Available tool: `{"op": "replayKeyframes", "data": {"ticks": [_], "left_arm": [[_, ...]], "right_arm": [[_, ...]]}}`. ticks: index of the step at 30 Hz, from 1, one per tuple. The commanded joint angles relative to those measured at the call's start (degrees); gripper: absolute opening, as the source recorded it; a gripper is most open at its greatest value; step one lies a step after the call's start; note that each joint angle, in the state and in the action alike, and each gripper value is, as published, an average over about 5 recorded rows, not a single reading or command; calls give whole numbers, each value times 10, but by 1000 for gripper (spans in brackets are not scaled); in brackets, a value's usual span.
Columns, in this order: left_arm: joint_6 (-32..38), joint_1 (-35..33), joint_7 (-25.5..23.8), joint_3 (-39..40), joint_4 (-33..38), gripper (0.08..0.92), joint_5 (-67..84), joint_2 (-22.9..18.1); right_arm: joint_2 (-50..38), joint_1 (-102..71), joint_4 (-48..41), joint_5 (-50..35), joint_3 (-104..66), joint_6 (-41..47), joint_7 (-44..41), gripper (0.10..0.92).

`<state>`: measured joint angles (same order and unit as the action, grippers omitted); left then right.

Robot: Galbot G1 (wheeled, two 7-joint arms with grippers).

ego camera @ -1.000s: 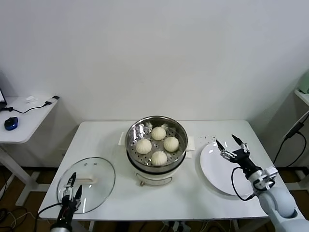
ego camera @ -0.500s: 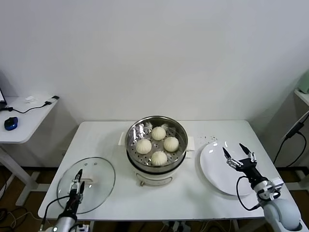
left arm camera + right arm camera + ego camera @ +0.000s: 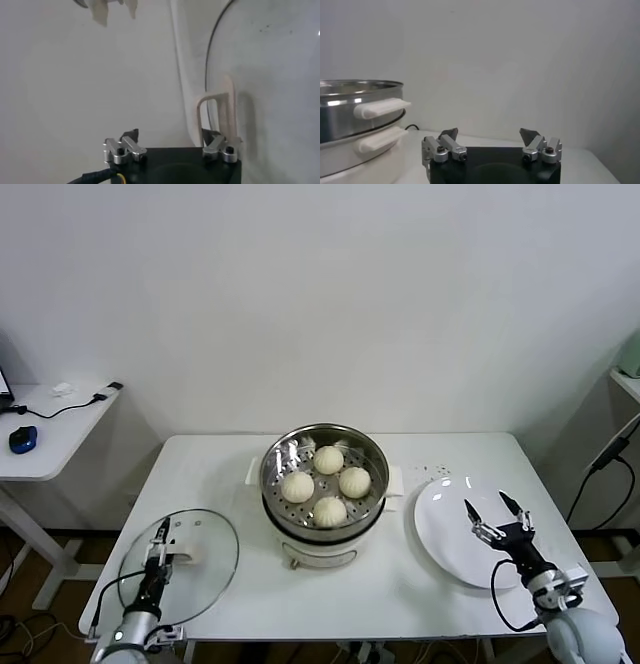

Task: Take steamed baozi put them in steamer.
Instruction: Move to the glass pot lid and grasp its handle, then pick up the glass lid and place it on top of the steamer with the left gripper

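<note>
Several cream-white steamed baozi [image 3: 328,484] sit together on the perforated floor of the shiny steel steamer [image 3: 273,462], at the table's middle on a white cooker base. My right gripper [image 3: 493,515] hangs open and empty over the white plate, to the right of the steamer. In the right wrist view its jaws [image 3: 489,134] stand wide apart, with the steamer [image 3: 355,97] off to one side. My left gripper [image 3: 160,542] is low at the front left over the glass lid. In the left wrist view [image 3: 170,137] it is open and empty.
A round glass lid [image 3: 205,556] with a white handle [image 3: 215,107] lies at the front left. A flat white plate [image 3: 445,529] lies bare at the right. A side desk with a mouse [image 3: 22,438] stands to the far left.
My right gripper has drawn back from the steamer toward the table's front right, staying open. My left gripper has shifted slightly over the lid. The baozi have not moved.
</note>
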<state>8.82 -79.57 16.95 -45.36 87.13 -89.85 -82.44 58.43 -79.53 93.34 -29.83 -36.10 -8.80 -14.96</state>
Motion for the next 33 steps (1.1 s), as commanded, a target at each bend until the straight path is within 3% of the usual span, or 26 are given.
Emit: {"op": "replayKeyframes", "data": {"ticks": [1, 13, 21, 26, 33], "left_arm": [[16, 23, 13, 2, -35, 749, 10, 6], [31, 26, 10, -1, -40, 403, 28, 4], [20, -7, -12, 5, 33, 180, 75, 10], [-15, -49, -37, 5, 115, 150, 113, 24], [-137, -119, -93, 14, 273, 150, 154, 66]], "right_arm": [[7, -5, -6, 17, -5, -4, -4, 823], [10, -8, -14, 22, -15, -8, -7, 823], [9, -4, -19, 27, -16, -8, -8, 823], [7, 4, -25, 28, -16, -9, -7, 823], [0, 18, -32, 29, -12, -7, -6, 823]]}}
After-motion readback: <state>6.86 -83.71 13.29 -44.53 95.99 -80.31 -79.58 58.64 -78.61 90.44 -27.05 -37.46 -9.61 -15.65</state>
